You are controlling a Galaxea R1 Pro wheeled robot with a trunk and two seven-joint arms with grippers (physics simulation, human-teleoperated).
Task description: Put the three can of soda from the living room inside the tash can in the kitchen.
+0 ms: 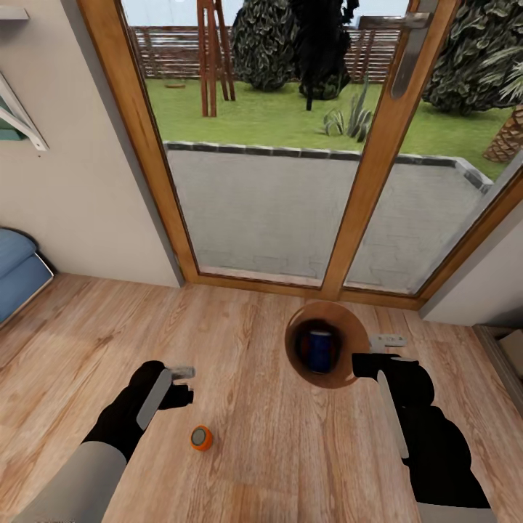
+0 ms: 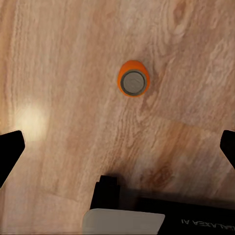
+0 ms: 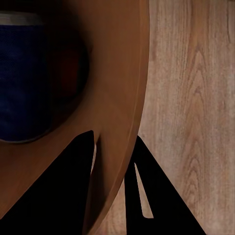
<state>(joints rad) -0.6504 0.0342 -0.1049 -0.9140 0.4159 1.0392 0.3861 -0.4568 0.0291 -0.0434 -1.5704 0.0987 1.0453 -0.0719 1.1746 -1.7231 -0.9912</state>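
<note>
The robot is facing the wood-framed glass doors [image 1: 290,145] of the living room, with both arms reaching out over the plank floor [image 1: 254,407]. The right tool [image 1: 361,365] is pinching the rim of the tash can [image 1: 349,327] — in the right wrist view its two dark fingers [image 3: 63,196] are sitting on either side of the can's orange-brown wall [image 3: 117,98], one inside and one outside. The bin is tipping its mouth toward the head camera, and a dark blue can of soda [image 1: 319,350] with a pale top is sitting inside it; a reddish shape beside the blue can in the shadow may be a second can, though it is too dark to tell. One orange can of soda [image 1: 201,438] is standing upright on the floor, just in front of the left tool [image 1: 183,383] and well apart from the bin. The left wrist view is looking straight down on that can's grey top [image 2: 133,82], and the left tool's fingers [image 2: 10,149] are spreading wide at the picture's two edges, holding nothing. A light blue sofa [image 1: 18,272] is showing at the left edge of the head view.
</note>
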